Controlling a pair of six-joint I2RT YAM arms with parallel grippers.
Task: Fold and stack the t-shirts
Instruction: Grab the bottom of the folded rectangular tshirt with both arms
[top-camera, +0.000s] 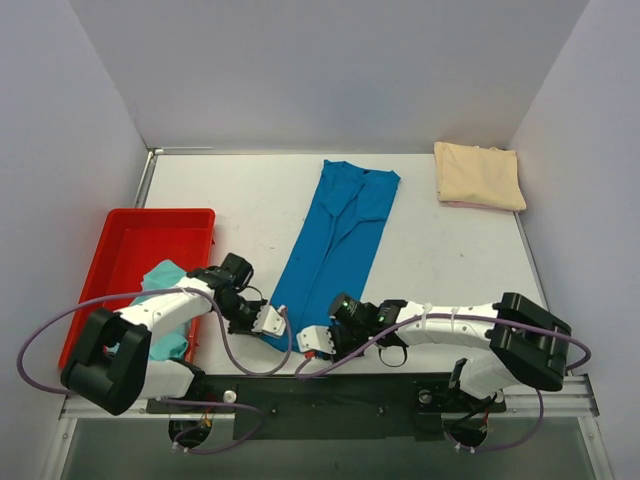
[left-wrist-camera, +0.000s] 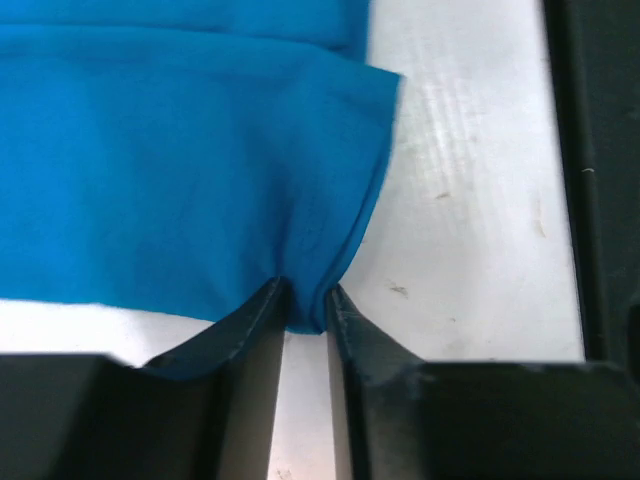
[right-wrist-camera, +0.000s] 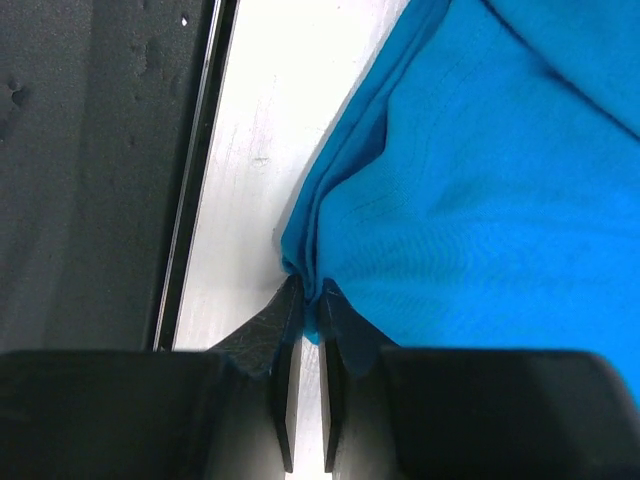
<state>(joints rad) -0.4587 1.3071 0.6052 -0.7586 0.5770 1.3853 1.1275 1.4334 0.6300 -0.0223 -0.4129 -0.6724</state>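
The deep blue t-shirt (top-camera: 340, 240) lies as a long folded strip down the middle of the table. My left gripper (top-camera: 270, 320) is shut on its near left corner; the left wrist view shows the cloth (left-wrist-camera: 180, 160) pinched between the fingers. My right gripper (top-camera: 315, 340) is shut on its near right corner; the right wrist view shows the cloth (right-wrist-camera: 480, 180) bunched between the fingers. The cream-beige t-shirt (top-camera: 478, 176) lies folded at the far right corner. The teal-aqua t-shirt (top-camera: 165, 300) lies crumpled in the red tray (top-camera: 140, 225), partly hidden by my left arm.
The red tray stands at the table's left side. The black mounting rail (top-camera: 330, 390) runs along the near edge just behind both grippers. White walls close the table on the left, back and right.
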